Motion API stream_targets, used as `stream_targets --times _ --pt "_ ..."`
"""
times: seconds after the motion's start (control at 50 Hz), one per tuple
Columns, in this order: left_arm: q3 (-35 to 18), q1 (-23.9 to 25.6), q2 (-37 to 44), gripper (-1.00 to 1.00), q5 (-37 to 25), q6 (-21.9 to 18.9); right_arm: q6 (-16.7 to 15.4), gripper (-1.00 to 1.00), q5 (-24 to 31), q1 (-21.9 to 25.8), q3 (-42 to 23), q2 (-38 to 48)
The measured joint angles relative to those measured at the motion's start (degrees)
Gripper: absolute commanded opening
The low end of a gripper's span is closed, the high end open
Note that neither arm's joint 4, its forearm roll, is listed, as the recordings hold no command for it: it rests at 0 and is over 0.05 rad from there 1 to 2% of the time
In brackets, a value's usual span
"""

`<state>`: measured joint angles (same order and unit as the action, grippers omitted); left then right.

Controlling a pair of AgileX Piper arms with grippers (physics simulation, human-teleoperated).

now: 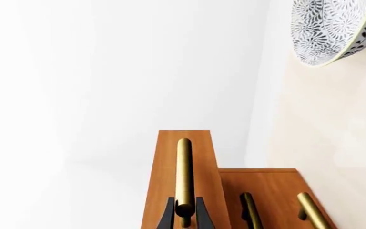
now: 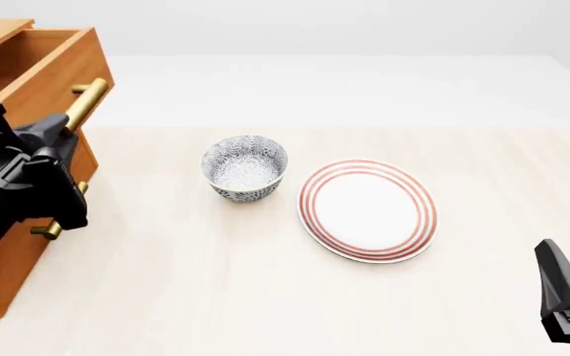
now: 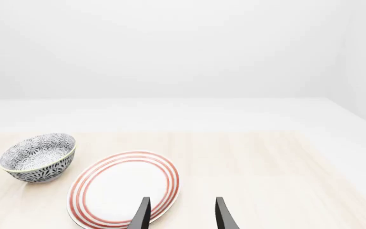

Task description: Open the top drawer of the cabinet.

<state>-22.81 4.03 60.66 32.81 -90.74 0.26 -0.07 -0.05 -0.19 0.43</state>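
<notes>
The left arm's black body covers much of the cabinet (image 2: 12, 245) at nine o'clock in the front view, hiding the lower handles apart from brass stubs, and the frame edge cuts the cabinet off. The top drawer (image 2: 42, 78) juts out past the drawers below, its brass handle (image 2: 85, 104) poking above the arm. Only the left wrist view shows the grip: the left gripper (image 1: 184, 215) has both black fingers pinched tight against the handle. Down at five o'clock just one dark finger of the right gripper (image 3: 181, 215) shows in front; its wrist view shows the fingers spread apart, holding nothing, over bare table to the right of the red-ringed plate (image 3: 122, 188), with the patterned bowl (image 3: 38, 157) beside it
</notes>
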Motion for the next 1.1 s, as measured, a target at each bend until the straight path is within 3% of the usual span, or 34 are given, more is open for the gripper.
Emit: stream_targets --times 0.16,0.18,1.06,1.1 --pt "0.4 0.8 -0.4 -1.00 0.3 0.0 0.0 1.00 0.0 0.0 0.0 0.0" --pt "0.5 0.9 -0.4 1.00 0.3 0.0 0.0 1.00 0.0 0.0 0.0 0.0" --pt "1.1 3.5 -4.1 1.00 0.8 0.1 0.0 1.00 0.0 0.0 0.0 0.0" --pt "-0.3 4.8 -6.2 1.00 -3.6 3.4 0.0 1.00 0.0 0.0 0.0 0.0"
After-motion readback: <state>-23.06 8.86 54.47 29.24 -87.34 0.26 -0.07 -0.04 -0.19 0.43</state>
